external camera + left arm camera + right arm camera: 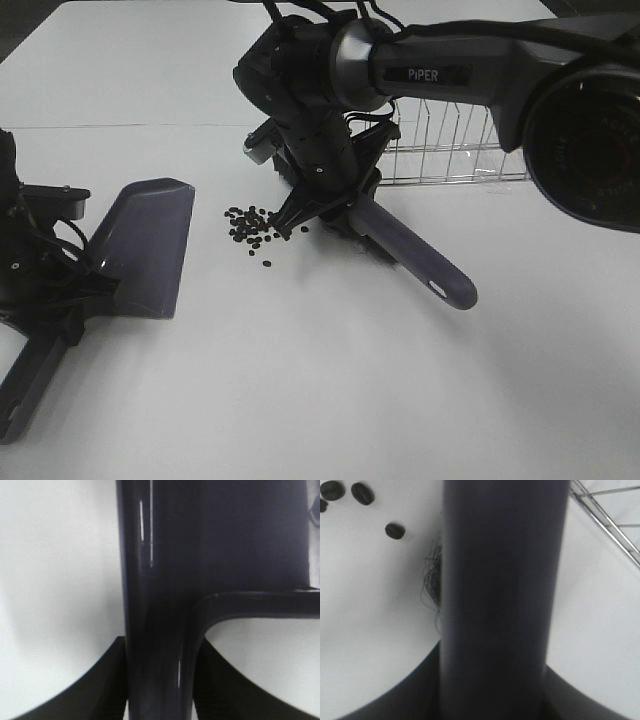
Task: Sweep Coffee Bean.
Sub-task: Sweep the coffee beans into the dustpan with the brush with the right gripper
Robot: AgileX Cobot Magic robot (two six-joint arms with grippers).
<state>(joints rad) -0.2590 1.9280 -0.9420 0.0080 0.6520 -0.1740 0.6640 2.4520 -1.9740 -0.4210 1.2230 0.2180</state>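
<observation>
The coffee beans (254, 227) lie in a loose dark cluster on the white table, between the dustpan and the brush. My left gripper (72, 288) is shut on the purple dustpan (150, 245) by its handle (155, 600), and the pan's mouth faces the beans from the left. My right gripper (326, 198) is shut on the purple brush (415, 262) near its head. The handle (500, 600) fills the right wrist view. The dark bristles (432, 587) rest on the table just right of the beans (395, 530).
A wire rack (450, 148) stands behind the right arm; it also shows in the right wrist view (606, 522). The white table (330, 390) extends toward the front. A table seam runs across the back.
</observation>
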